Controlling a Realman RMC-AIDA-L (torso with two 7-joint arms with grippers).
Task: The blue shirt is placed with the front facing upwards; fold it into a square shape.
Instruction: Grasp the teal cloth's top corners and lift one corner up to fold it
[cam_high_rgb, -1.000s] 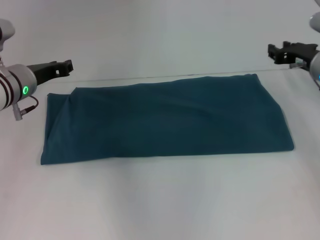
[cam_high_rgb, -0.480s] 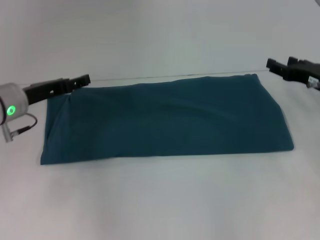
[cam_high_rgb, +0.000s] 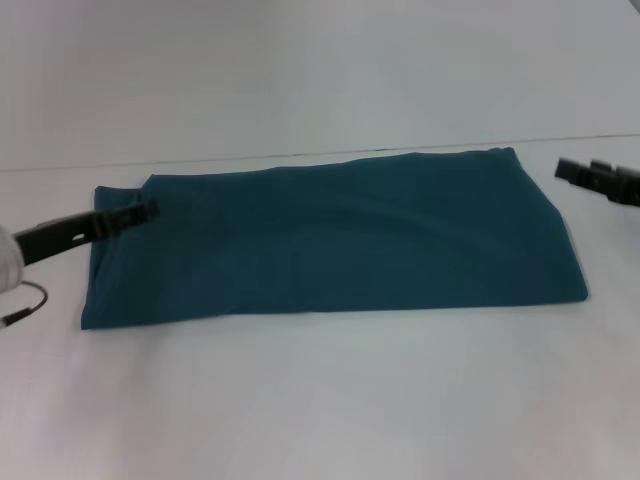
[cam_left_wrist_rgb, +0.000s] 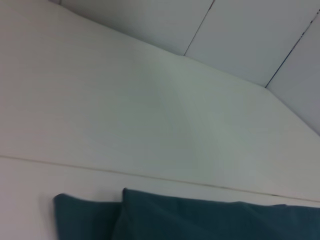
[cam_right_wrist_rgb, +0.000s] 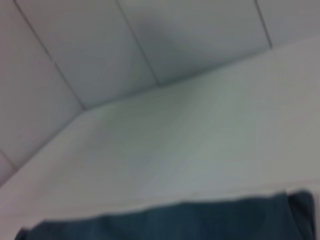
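Lying flat on white desk (cam_high_rgb: 320, 400): shirt (cam_high_rgb: 330, 245), folded into long wide band, plain teal side up. We see left tool (cam_high_rgb: 145, 212) low over shirt's left end, near far corner; right tool (cam_high_rgb: 565, 170) just off shirt's right end, above desk. We cannot tell whether either tool is released or clenched. Wrist views show shirt's far edge only.

White table (cam_high_rgb: 330, 400) — pale panelled wall (cam_left_wrist_rgb: 250, 35)

A plain white table (cam_high_rgb: 320, 400) carries the blue shirt (cam_high_rgb: 330, 240), folded into a long band.
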